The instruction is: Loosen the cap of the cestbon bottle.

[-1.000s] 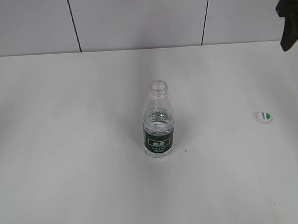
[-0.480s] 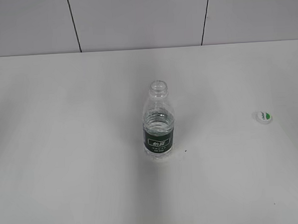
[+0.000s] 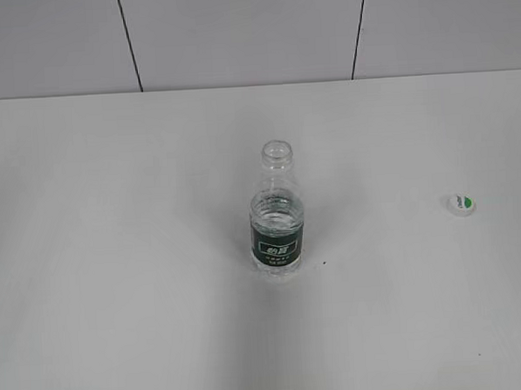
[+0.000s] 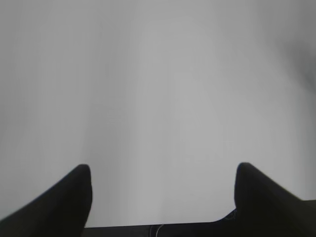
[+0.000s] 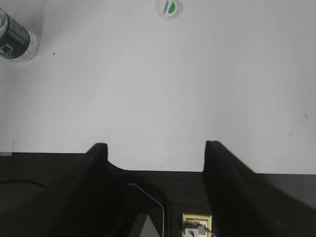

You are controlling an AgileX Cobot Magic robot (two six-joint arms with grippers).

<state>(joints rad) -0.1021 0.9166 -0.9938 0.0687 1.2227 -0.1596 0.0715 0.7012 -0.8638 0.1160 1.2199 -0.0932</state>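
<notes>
Two sets of jaws stand open and empty: left gripper [image 4: 163,180], right gripper [image 5: 155,150]. The small clear plastic cestbon bottle [image 3: 276,213] stands upright, uncapped, mid-worktop [image 3: 115,255]; its round white screw cap [image 3: 461,204] lies well apart, rightward.

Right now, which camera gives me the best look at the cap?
The right wrist view: the cap lies top-up on the table, green mark visible, though near the upper edge. The exterior view shows it small, right of the open bottle. The left wrist view misses it.
</notes>
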